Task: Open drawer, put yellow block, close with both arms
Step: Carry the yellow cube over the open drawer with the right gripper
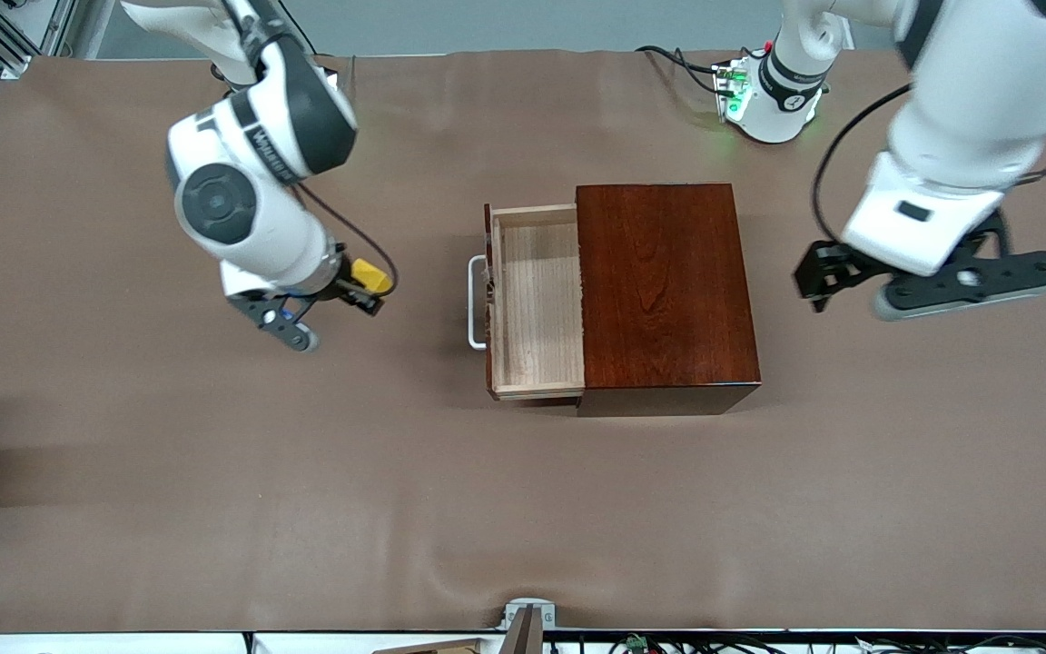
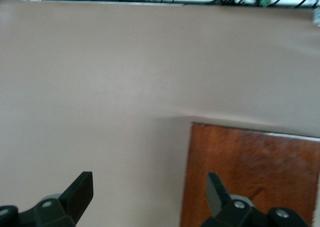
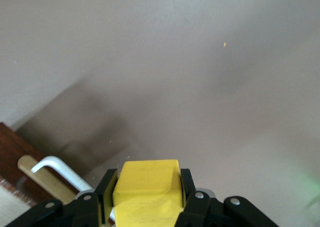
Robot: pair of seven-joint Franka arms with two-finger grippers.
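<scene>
The dark reddish-brown wooden box (image 1: 664, 291) stands mid-table. Its pale wood drawer (image 1: 537, 272) is pulled out toward the right arm's end, bare inside, with the white bar handle (image 1: 476, 302) at its front. My right gripper (image 1: 369, 289) is shut on the yellow block (image 1: 371, 275) and hangs over the cloth in front of the drawer. The right wrist view shows the block (image 3: 147, 187) between both fingers, with the handle (image 3: 55, 167) close by. My left gripper (image 1: 818, 277) is open over the cloth at the box's closed end. Its fingers (image 2: 80, 192) hold nothing, and the box top (image 2: 255, 172) is under one of them.
A brown cloth (image 1: 214, 472) covers the whole table. The left arm's base (image 1: 764, 95) with its cables stands at the table's back edge. A small grey bracket (image 1: 527, 618) sits at the edge nearest the front camera.
</scene>
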